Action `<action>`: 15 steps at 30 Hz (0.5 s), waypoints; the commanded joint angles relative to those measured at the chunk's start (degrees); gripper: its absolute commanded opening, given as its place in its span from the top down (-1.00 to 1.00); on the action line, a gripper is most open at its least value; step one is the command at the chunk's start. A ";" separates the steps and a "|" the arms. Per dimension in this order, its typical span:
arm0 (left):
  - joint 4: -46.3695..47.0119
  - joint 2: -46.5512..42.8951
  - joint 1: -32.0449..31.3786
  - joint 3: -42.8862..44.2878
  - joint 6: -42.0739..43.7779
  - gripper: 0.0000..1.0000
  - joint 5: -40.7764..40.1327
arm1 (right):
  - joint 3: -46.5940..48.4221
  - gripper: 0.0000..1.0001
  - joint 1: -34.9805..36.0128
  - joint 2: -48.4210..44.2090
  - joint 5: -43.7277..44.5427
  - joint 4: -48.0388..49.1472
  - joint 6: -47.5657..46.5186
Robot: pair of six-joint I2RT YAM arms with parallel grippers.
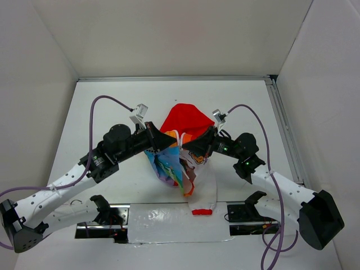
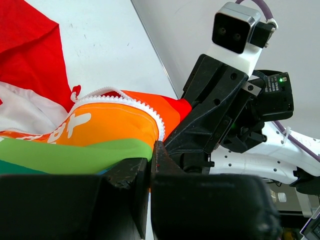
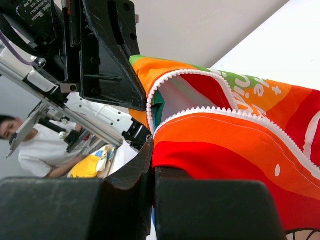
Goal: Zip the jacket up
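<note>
The left gripper (image 1: 153, 139) and right gripper (image 1: 196, 147) each pinch the rainbow jacket (image 1: 171, 163) by its open white zipper (image 2: 120, 98), above the surface (image 1: 112, 107).

— From above, what is lost?
— The tips of the left gripper (image 1: 152, 139) and right gripper (image 1: 196, 147) hide the parts of the jacket (image 1: 179, 163) beneath them. The prints are too small to read.
— The slider?
— I cannot tell where it sits. In the left wrist view the teeth (image 2: 125, 101) curve down behind the fabric.
— And the wrist views?
— Both cut the jacket off at their edges. The near fingers (image 2: 210, 205) are a dark blur along the bottom. In the right wrist view a fold swallows part of the lettering (image 3: 257, 90), and a person (image 3: 25, 145) at the back is soft and clipped by the left edge.
</note>
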 commanded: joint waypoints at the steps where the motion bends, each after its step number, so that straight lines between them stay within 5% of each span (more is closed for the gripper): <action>1: 4.19 -1.05 0.01 -0.56 -0.14 1.00 0.89 | 0.88 1.00 0.01 -0.35 1.14 4.02 -0.11; 15: 3.58 -0.70 0.01 -0.65 -1.54 1.00 1.06 | 0.17 1.00 0.01 0.88 1.93 9.30 2.71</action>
